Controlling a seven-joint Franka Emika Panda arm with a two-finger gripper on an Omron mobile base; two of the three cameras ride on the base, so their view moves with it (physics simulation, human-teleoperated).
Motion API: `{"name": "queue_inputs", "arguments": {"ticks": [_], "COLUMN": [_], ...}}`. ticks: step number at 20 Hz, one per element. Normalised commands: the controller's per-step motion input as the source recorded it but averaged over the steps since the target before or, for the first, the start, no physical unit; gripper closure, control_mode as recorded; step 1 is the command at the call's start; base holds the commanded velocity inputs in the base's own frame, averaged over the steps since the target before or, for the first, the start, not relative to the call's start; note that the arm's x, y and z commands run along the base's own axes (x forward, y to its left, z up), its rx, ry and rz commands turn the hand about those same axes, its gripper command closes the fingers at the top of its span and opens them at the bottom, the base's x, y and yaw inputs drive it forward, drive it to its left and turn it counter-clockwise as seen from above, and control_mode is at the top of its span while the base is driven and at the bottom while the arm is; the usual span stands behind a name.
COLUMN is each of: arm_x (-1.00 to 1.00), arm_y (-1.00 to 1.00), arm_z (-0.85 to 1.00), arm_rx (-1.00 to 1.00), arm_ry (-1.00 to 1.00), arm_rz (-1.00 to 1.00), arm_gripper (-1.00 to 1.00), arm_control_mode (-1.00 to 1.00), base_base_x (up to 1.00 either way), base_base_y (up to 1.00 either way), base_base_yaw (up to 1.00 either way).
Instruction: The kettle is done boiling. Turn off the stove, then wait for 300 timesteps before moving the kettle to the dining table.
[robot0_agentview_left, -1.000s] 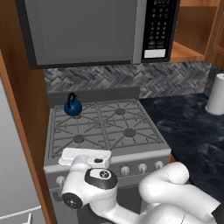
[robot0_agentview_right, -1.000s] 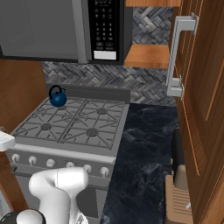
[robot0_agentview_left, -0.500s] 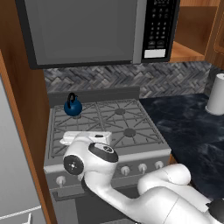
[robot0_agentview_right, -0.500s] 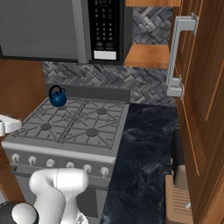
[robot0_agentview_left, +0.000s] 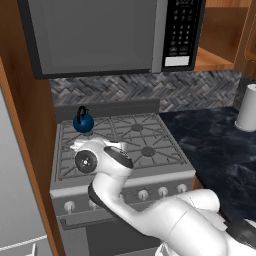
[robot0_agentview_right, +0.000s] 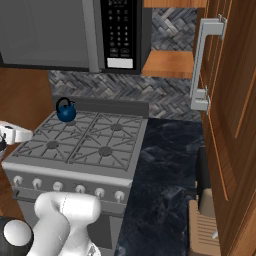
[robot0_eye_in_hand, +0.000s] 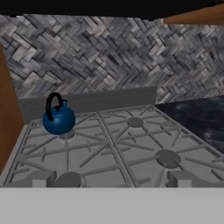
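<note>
The small dark-blue kettle (robot0_agentview_left: 83, 121) (robot0_agentview_right: 65, 112) (robot0_eye_in_hand: 58, 118) stands upright on the back-left burner of the grey stove (robot0_agentview_left: 145, 131) (robot0_agentview_right: 121, 145) (robot0_eye_in_hand: 144, 144). Pale knobs (robot0_agentview_left: 143, 194) (robot0_agentview_right: 80, 188) line the stove's front. My gripper (robot0_agentview_left: 97, 145) (robot0_eye_in_hand: 109, 180) hovers over the front-left burner, pointing at the backsplash. It is open, with the fingertips (robot0_eye_in_hand: 40, 178) wide apart and nothing between them. The kettle sits well beyond it, to the left in the hand view. The dining table is out of view.
A grey microwave (robot0_agentview_left: 100, 35) hangs low over the stove. A wood panel (robot0_agentview_left: 25, 130) walls the stove's left side. Dark marbled counter (robot0_agentview_left: 220, 140) runs to the right, carrying a white roll (robot0_agentview_left: 247, 107). A cabinet door with a handle (robot0_agentview_right: 202, 65) stands at right.
My hand has risen from the stove's front edge and moved back over the front-left burner. The jaws stayed open. The kettle has not moved.
</note>
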Motion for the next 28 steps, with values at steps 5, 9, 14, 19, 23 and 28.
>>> {"name": "queue_inputs", "arguments": {"ticks": [5, 9, 14, 19, 23, 28], "arm_x": [0.46, 0.41, 0.39, 0.44, 0.43, 0.41], "arm_y": [0.01, 0.09, 0.13, 0.12, 0.07, 0.12], "arm_z": [0.04, 0.16, 0.15, 0.03, 0.00, 0.00], "arm_rx": [0.06, 0.02, 0.00, 0.00, -0.01, -0.01], "arm_ry": [0.13, 0.13, 0.12, 0.08, 0.03, 0.01], "arm_rz": [-0.04, -0.04, -0.04, -0.02, 0.00, 0.00], "arm_gripper": [-1.00, -1.00, -1.00, -1.00, -1.00, -1.00], "arm_control_mode": [-1.00, -1.00, -1.00, -1.00, -1.00, -1.00], "base_base_x": [0.00, 0.00, 0.00, 0.00, 0.00, 0.00], "base_base_y": [0.00, 0.00, 0.00, 0.00, 0.00, 0.00], "base_base_yaw": [0.00, 0.00, 0.00, 0.00, 0.00, 0.00]}}
